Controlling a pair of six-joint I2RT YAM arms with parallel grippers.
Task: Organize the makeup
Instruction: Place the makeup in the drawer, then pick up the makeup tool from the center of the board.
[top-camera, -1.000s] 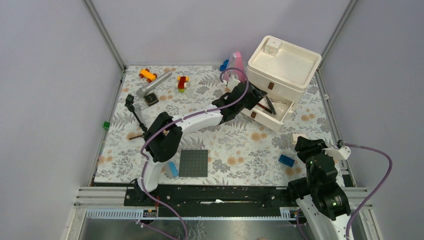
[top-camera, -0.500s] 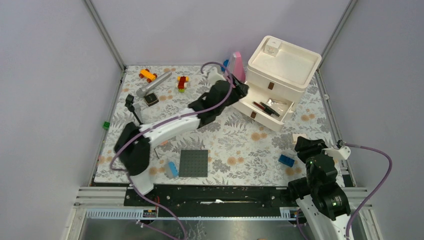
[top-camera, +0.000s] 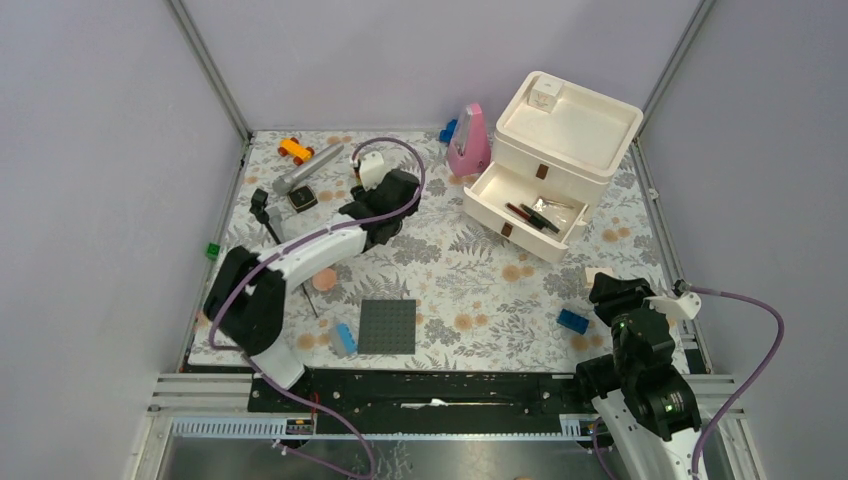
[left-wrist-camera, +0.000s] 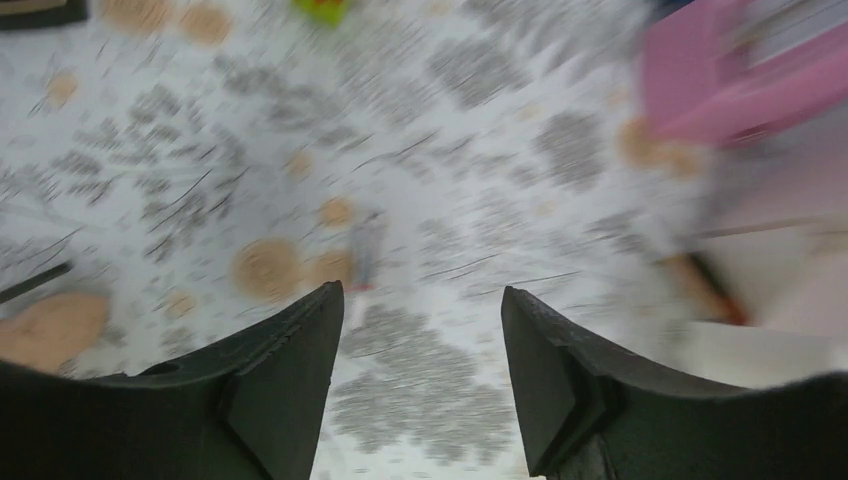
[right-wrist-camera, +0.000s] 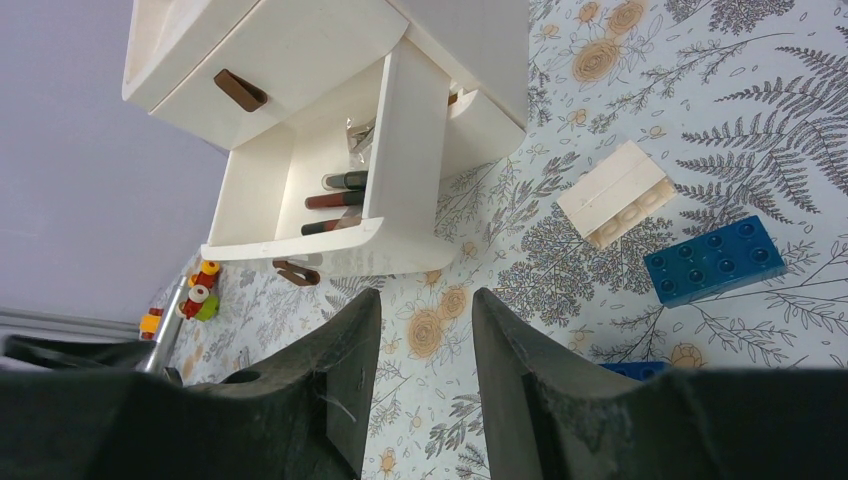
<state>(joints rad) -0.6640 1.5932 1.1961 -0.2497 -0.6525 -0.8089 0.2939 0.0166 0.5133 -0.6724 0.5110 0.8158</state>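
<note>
The white drawer unit (top-camera: 565, 140) stands at the back right with its lower drawer (top-camera: 497, 192) pulled open. Red-and-black sticks (top-camera: 522, 213) and a thin black brush (top-camera: 545, 217) lie in it; the right wrist view shows the sticks (right-wrist-camera: 335, 200) too. A round peach puff (top-camera: 325, 279) rests on the cloth at the left, blurred in the left wrist view (left-wrist-camera: 50, 325). My left gripper (top-camera: 388, 200) hovers open over the cloth, left of the drawer, nothing between its fingers (left-wrist-camera: 290, 360). My right gripper (right-wrist-camera: 425, 310) is open and empty at the near right.
A pink cone-shaped object (top-camera: 468, 140) stands left of the drawer unit. A black mini tripod (top-camera: 265, 212), toy bricks (top-camera: 296, 150), a grey studded plate (top-camera: 387, 327) and blue bricks (top-camera: 572, 320) lie about. A beige block (right-wrist-camera: 615, 195) sits by my right gripper.
My left arm has pulled back from the open drawer and swung left across the table, its jaws opening wider. The right arm has not moved.
</note>
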